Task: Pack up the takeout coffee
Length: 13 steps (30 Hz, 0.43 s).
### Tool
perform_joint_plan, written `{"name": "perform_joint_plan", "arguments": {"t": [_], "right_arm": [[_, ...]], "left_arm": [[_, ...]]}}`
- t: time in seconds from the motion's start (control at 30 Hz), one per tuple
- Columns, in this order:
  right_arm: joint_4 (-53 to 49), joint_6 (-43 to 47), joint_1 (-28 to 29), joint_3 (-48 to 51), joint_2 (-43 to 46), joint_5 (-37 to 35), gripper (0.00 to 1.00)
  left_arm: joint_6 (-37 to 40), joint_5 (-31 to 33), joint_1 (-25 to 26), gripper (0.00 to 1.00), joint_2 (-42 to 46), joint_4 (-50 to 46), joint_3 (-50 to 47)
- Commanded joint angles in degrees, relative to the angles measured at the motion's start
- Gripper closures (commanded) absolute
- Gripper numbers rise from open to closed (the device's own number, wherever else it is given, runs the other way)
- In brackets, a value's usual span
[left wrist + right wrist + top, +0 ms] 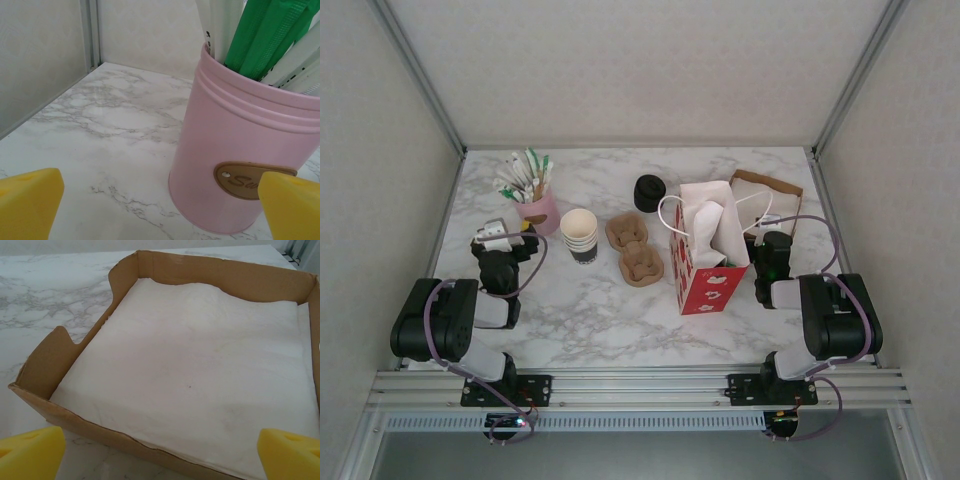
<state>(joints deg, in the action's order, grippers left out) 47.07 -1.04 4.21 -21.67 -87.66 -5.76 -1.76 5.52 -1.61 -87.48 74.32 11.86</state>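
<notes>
At the near side, the left gripper (498,237) and right gripper (770,240) both gape empty; left faces the pink pot (235,150), right the napkin tray (65,360); upright nested cups (580,235) stand just right of the pot, nearer the left arm; black lids (649,192) sit farther back, beside the bag (705,285).

a white marble-patterned table (580,320) sits inside a pale enclosure, with a textured off-white back wall (640,70) and matching side walls (370,220) closing it in. grey metal posts (420,75) run along the rear corners, and a ribbed metal rail (640,385) lines the near edge. the light is soft and even.
</notes>
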Motion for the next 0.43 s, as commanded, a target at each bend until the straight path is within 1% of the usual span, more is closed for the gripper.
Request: {"name": "perform_joint_plan", "arguments": {"t": [0.0,0.4], "right_arm": [[0.2,0.0,-0.2,-0.9,-0.5,0.6,0.01],[0.1,0.0,-0.2,-1.0,-0.5,0.6,0.01]], "left_arm": [[-1.2,-1.0,-0.4,0.0,-0.5,0.3,0.7],[-1.2,-1.0,-0.4,0.0,-0.5,0.3,0.7]]}}
